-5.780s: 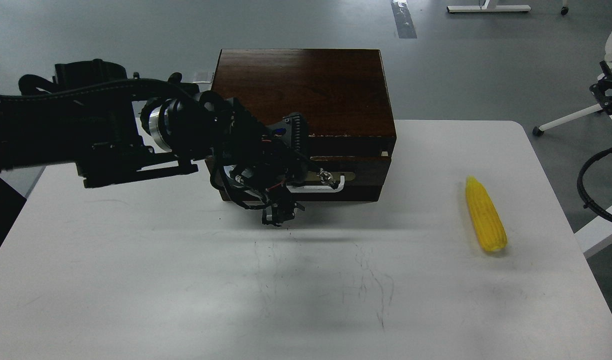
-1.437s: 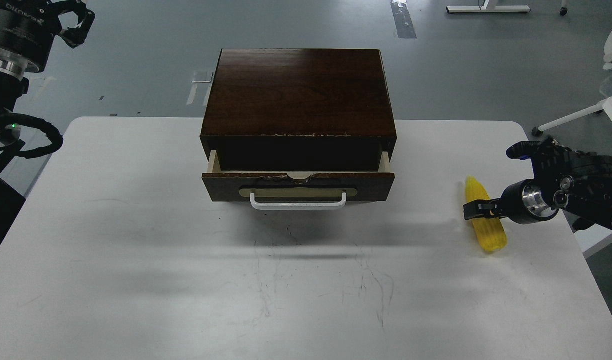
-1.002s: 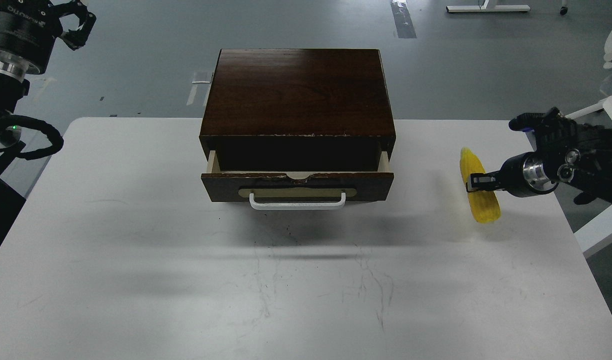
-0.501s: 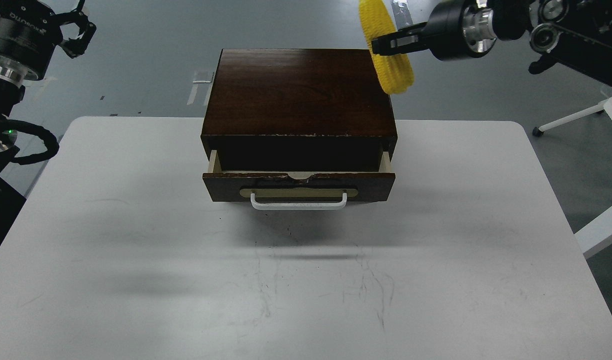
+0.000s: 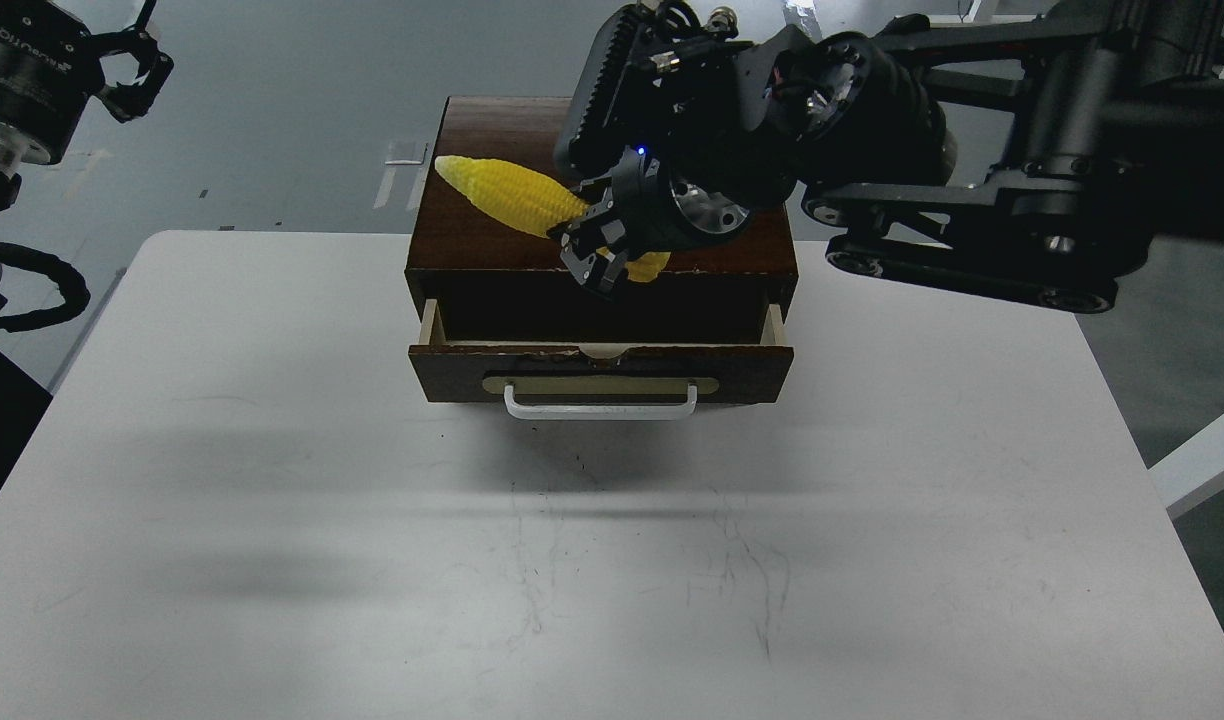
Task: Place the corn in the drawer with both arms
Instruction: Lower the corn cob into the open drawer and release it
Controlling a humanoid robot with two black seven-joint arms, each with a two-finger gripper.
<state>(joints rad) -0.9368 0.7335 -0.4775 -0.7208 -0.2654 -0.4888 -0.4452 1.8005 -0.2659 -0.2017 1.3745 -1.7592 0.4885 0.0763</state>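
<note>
The dark brown box point(image 5: 492, 240) stands at the back middle of the white table point(image 5: 272, 500). Its drawer point(image 5: 600, 368), with a white bar handle point(image 5: 600, 408), is pulled partly out. My right gripper point(image 5: 597, 255) is shut on the yellow corn point(image 5: 512, 192) and holds it in the air above the box top, just behind the drawer opening. The corn lies nearly level, pointed end to the left. My left gripper point(image 5: 132, 70) is raised at the top left corner, far from the box, empty, its claw fingers spread.
My right arm point(image 5: 972, 160) spans the upper right and hides the box's right rear corner. White stand legs point(image 5: 1212, 455) show at the right edge beyond the table.
My right gripper has carried the corn from the table right of the box up and left to just above the drawer opening. My left arm has moved up and away from the box.
</note>
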